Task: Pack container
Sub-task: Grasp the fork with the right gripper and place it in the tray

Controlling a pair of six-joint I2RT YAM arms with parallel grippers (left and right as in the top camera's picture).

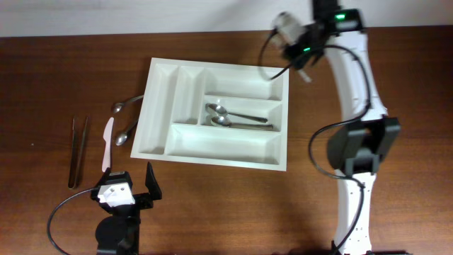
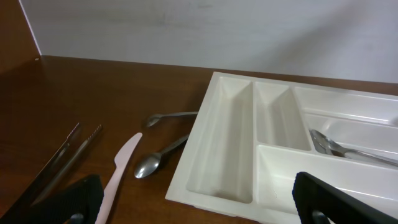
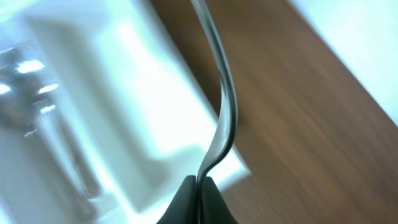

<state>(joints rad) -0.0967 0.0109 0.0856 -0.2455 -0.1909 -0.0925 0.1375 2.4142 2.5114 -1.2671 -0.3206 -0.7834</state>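
Checker: How much of the packing can be counted as done?

Observer: Only a small part is judged done. The container (image 1: 212,161) is seen at the centre of the overhead frame. Two spoons (image 1: 233,118) are laid in its middle long compartment, and the other four compartments are seen bare. A metal utensil (image 3: 225,106) is clamped by its handle in the right gripper (image 3: 199,191), near the tray's upper right corner, so a third piece is judged to be on its way in.

Checker: What is left?

Observer: Two loose spoons (image 1: 122,139), a white plastic knife (image 1: 107,144) and a pair of thin tongs (image 1: 78,150) are seen on the table (image 1: 56,71) left of the tray, none of them gripped. The left gripper (image 1: 126,185), at the lower left of the overhead frame, is spread wide and nothing is held in it.

Checker: What cannot be made out?

Observer: The head of the held utensil is cut off at the top of the right wrist frame, so spoon or fork cannot be told. That frame is blurred, and the compartment beneath cannot be named. The loose spoons' handle ends are hidden at the tray's rim.
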